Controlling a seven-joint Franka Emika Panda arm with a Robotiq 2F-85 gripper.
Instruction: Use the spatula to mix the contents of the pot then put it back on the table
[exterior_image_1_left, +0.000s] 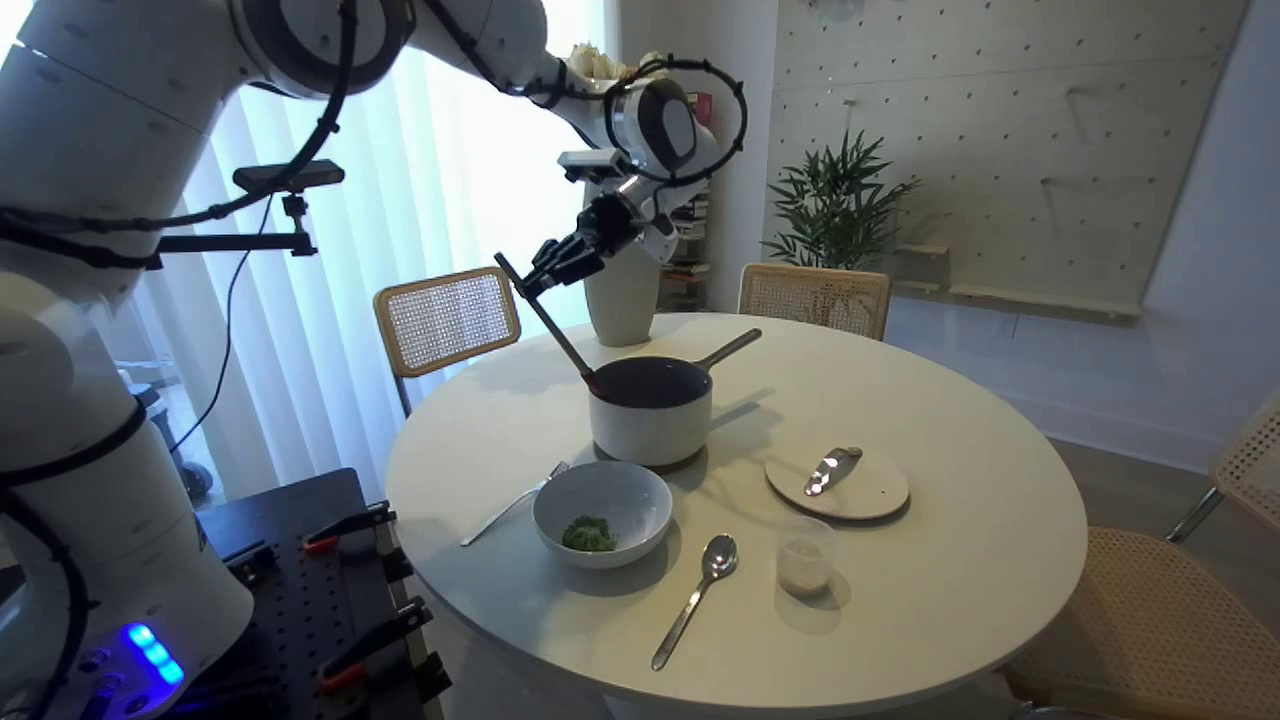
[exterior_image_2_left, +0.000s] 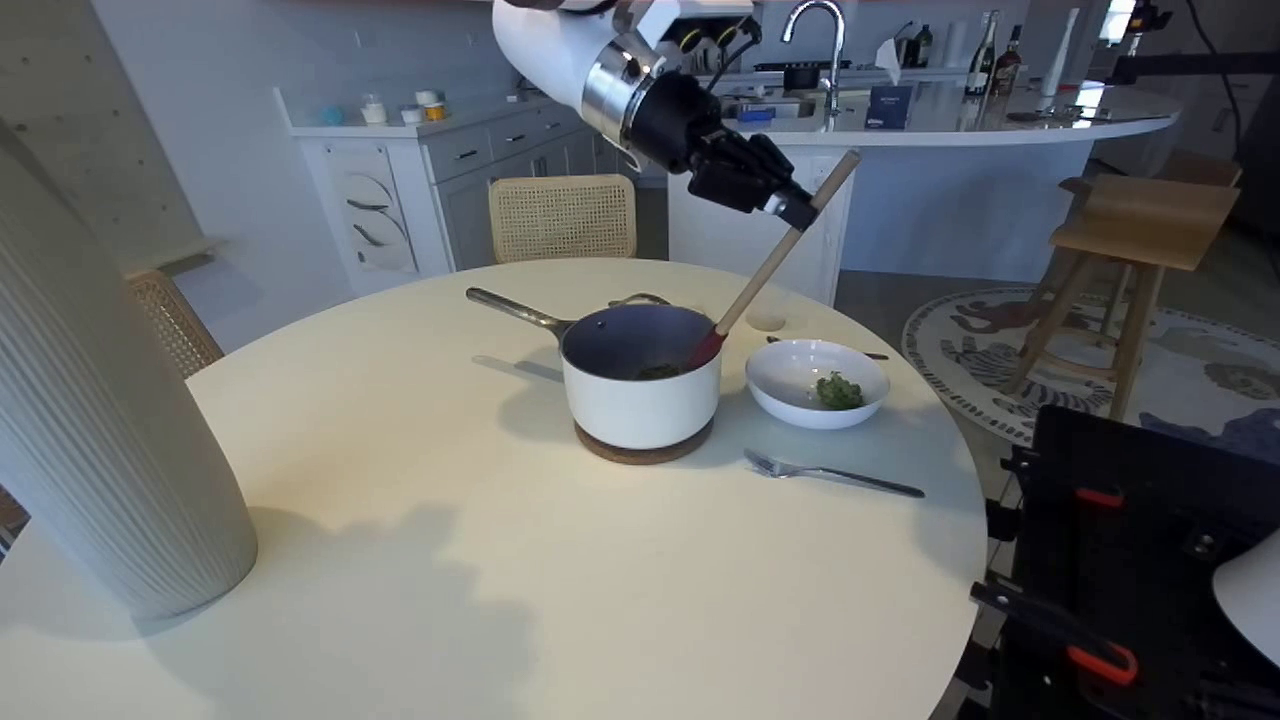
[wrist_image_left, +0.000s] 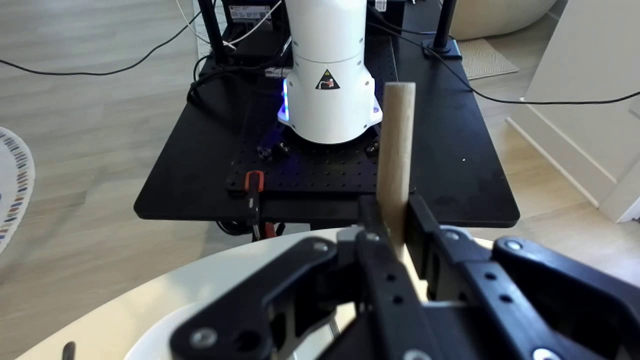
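In an exterior view, a black gripper (exterior_image_2_left: 803, 207) pinches a red-headed wooden-handled spatula (exterior_image_2_left: 776, 260) near its top; the head lies left, inside a round white saucepan (exterior_image_2_left: 640, 408).

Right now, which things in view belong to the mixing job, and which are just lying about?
Belongs to the job:
gripper, holding the spatula
pot, which the spatula reaches into
table, for setting the spatula down afterwards

Just lying or standing about:
white bowl with green food
fork
spoon
clear cup
plate with a shiny utensil
tall vase
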